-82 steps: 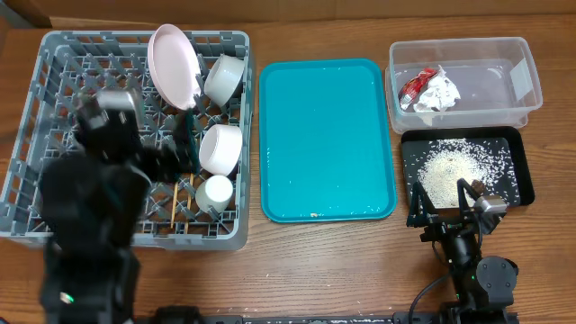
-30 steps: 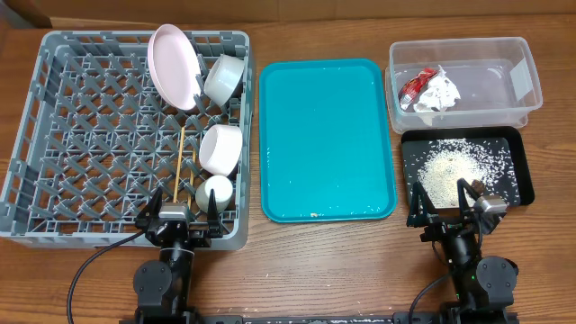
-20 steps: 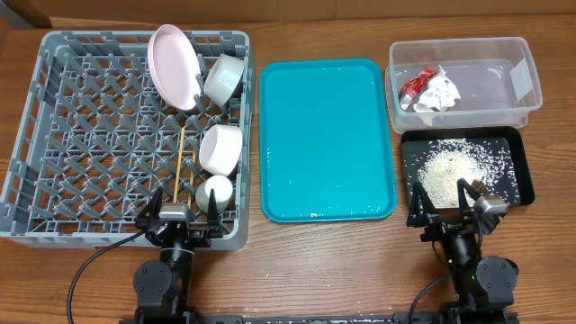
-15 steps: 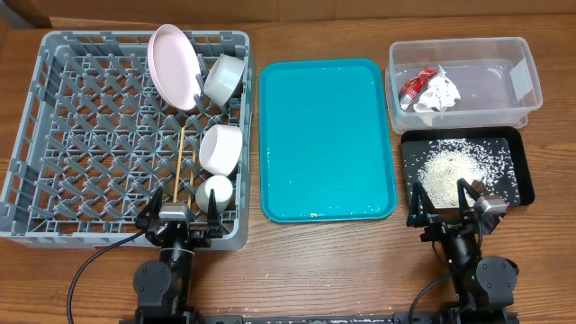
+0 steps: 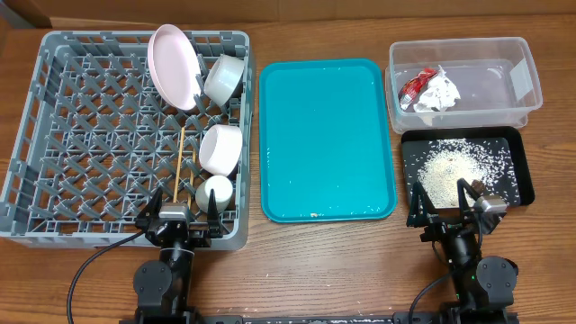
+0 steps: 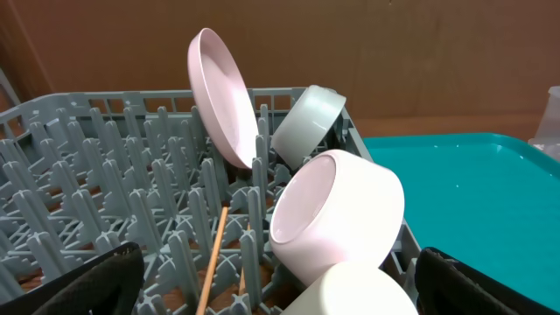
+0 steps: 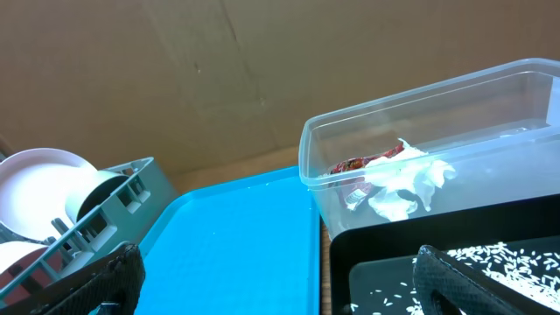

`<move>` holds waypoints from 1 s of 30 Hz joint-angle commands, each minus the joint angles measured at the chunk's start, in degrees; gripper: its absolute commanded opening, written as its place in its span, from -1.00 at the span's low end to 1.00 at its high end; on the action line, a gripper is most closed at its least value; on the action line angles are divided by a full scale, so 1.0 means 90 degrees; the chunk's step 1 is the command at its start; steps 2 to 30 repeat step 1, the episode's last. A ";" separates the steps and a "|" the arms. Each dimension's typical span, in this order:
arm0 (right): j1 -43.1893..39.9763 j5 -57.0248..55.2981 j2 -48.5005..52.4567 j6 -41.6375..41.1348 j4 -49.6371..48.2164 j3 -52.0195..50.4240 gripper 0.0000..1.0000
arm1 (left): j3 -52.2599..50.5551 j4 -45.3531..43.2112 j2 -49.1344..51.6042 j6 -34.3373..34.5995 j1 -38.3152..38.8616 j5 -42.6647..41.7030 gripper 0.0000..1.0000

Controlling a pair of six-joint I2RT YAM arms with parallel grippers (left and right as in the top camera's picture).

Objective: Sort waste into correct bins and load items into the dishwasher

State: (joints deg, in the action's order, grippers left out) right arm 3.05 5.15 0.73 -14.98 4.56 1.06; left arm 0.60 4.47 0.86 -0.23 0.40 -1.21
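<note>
The grey dishwasher rack [image 5: 54, 40] holds the pale pink plate [image 5: 175, 65] on edge, two white bowls [image 5: 225, 76] [image 5: 220, 148], the small cup [image 5: 214, 192] and the chopsticks [image 5: 180, 166]. My left gripper [image 5: 180, 205] sits at the rack's near edge, open and empty. In the left wrist view the cup [image 6: 350, 293] and a bowl [image 6: 337, 214] lie just ahead of that gripper [image 6: 280, 289]. The red-and-white wrapper [image 5: 430, 90] lies in the clear tub [image 5: 531, 63]. Rice [image 5: 445, 171] lies in the black tray [image 5: 522, 193]. My right gripper [image 5: 441, 200] is open at that tray's near edge.
A flat teal tray [image 5: 327, 139] lies between the rack and the two bins, with a few specks at its near edge. Bare wooden table shows along the front, where both arm bases and their cables stand.
The left arm, which hung over the rack's left half, has come down at the near edge. The chopsticks now show whole in the rack. Nothing has moved in the last second.
</note>
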 commanded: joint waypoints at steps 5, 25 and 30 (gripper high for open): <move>0.0029 0.0002 -0.0063 -0.0029 -0.0032 -0.0068 1.00 | -0.0036 -0.0005 -0.0068 -0.0119 -0.0005 0.0063 1.00; 0.0029 0.0002 -0.0063 -0.0029 -0.0032 -0.0068 1.00 | -0.0036 -0.0005 -0.0068 -0.0119 -0.0005 0.0063 1.00; 0.0029 0.0002 -0.0063 -0.0029 -0.0032 -0.0068 1.00 | -0.0036 -0.0005 -0.0068 -0.0119 -0.0005 0.0063 1.00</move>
